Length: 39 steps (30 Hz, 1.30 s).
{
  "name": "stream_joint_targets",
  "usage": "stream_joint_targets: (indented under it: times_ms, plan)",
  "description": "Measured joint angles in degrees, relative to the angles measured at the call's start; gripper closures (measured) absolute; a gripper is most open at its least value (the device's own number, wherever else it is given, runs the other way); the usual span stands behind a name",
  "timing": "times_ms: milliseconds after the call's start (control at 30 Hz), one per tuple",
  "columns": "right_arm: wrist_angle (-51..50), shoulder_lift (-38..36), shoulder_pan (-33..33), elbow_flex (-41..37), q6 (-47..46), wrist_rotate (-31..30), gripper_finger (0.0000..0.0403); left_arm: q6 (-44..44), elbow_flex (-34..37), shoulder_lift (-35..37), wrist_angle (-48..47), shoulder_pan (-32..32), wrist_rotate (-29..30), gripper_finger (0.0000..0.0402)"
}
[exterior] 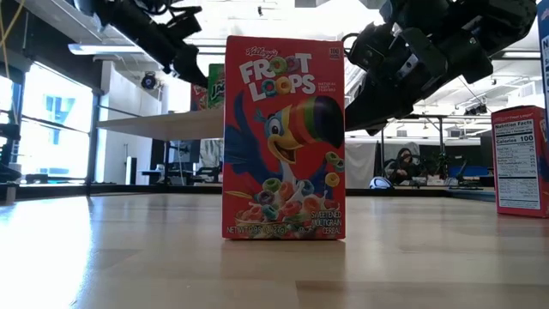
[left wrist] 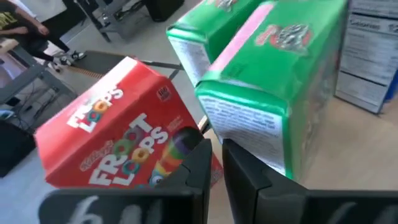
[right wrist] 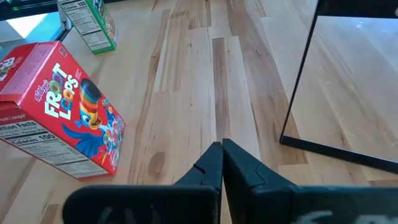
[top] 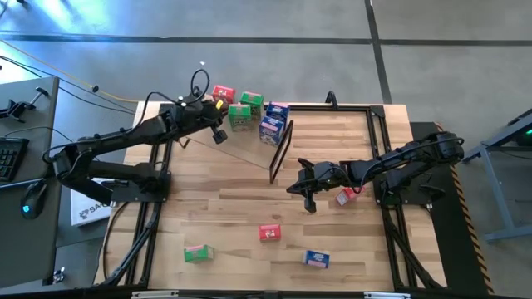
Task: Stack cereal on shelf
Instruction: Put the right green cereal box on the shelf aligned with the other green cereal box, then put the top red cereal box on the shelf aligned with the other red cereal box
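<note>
The shelf (top: 229, 143), a tilted plywood board with a black frame end (top: 281, 151), stands at the table's far left. Several cereal boxes are on it: a red one (top: 223, 93), two green (top: 240, 116) and two blue (top: 272, 129). My left gripper (left wrist: 216, 163) is shut, its tips between the red box (left wrist: 118, 134) and a green box (left wrist: 267, 81). My right gripper (right wrist: 222, 157) is shut above bare table at mid-right, holding nothing. A red box (right wrist: 62, 118) stands upright on the table ahead of it. My left gripper comes at the shelf's boxes from the table's left, slanting down. Its shut fingertips (left wrist: 205, 152) stand right at the lower corner of the red box, beside the green box. Whether they touch either box I cannot tell.
On the table near the front edge are a green box (top: 199, 252) and a blue box (top: 316, 259). Another red box (top: 346, 196) stands beside my right arm. A black frame (top: 378, 124) runs along the table's far right.
</note>
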<state>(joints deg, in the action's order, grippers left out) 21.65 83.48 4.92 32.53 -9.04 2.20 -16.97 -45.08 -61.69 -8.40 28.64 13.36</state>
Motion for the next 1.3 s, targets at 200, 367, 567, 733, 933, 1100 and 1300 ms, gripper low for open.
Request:
stream_joint_targets:
  times_ms: [200,367,567,733,933,1100,1300]
  plan:
    - [0.00,0.00,-0.01,0.00,-0.07,0.00,0.0403,-0.50,0.04,-2.62,5.59,1.52,-2.33,0.0371]
    - [-0.02,-0.01,0.01,0.00,-0.07,-0.02,0.0403,-0.23,0.04,-4.36,8.29,2.23,-5.90,0.0371]
    - [-0.02,-0.02,-0.01,0.00,-0.47,-0.02,0.0403,-1.80,0.04,-4.03,8.27,2.21,-4.83,0.0371]
    - [-0.08,-0.01,-0.01,0.00,-0.55,-0.02,0.0403,-2.10,0.07,1.43,5.11,2.21,-4.02,0.0371]
    - [-0.52,-1.27,-0.01,-0.02,0.44,-0.02,0.0403,2.90,5.76,9.33,5.49,0.06,-5.07,0.0371]
    - [-2.84,-4.65,-0.05,-0.04,2.30,-0.26,0.0403,5.15,11.33,12.54,10.75,-3.63,-6.36,0.0371]
    - [-11.32,-12.71,-0.05,0.05,1.47,-0.52,0.0403,10.50,11.89,12.07,11.73,-7.10,-9.02,0.0371]
